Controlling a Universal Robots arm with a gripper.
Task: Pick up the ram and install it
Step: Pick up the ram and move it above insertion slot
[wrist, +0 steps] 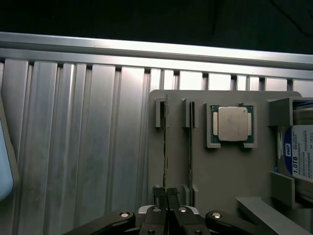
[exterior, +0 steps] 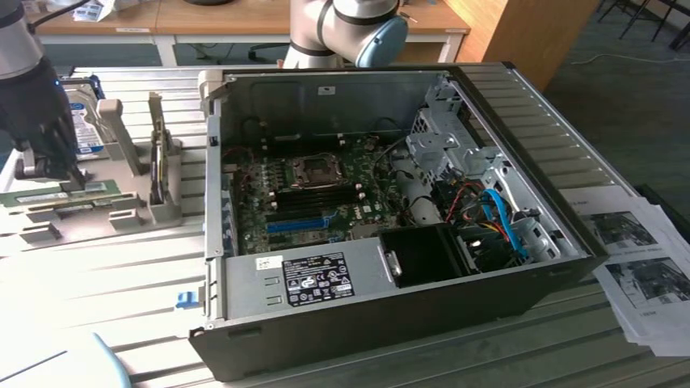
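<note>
Over the gray rack [wrist: 221,169], the end effector [wrist: 166,194] grips the ram [wrist: 166,142] (held edge-up).

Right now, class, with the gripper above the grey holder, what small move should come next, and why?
Probably a little more straight lift. The gripper looks shut on the ram, which is held on edge above the empty end slots of the grey holder; moving sideways too low could catch it on the holder.

Table: ribbed aluminium table [exterior: 108,267], pale grey slats.
Desks: light wooden desks [exterior: 216,20] on white frames, beyond the table's far edge.
Panel: tall wooden panel [exterior: 528,32], past the table's far-right corner.
Floor: dark blue-green carpet [exterior: 631,121]; possibly chair legs [exterior: 647,16] on it.
Light: bright glare along the table's left edge.
</note>
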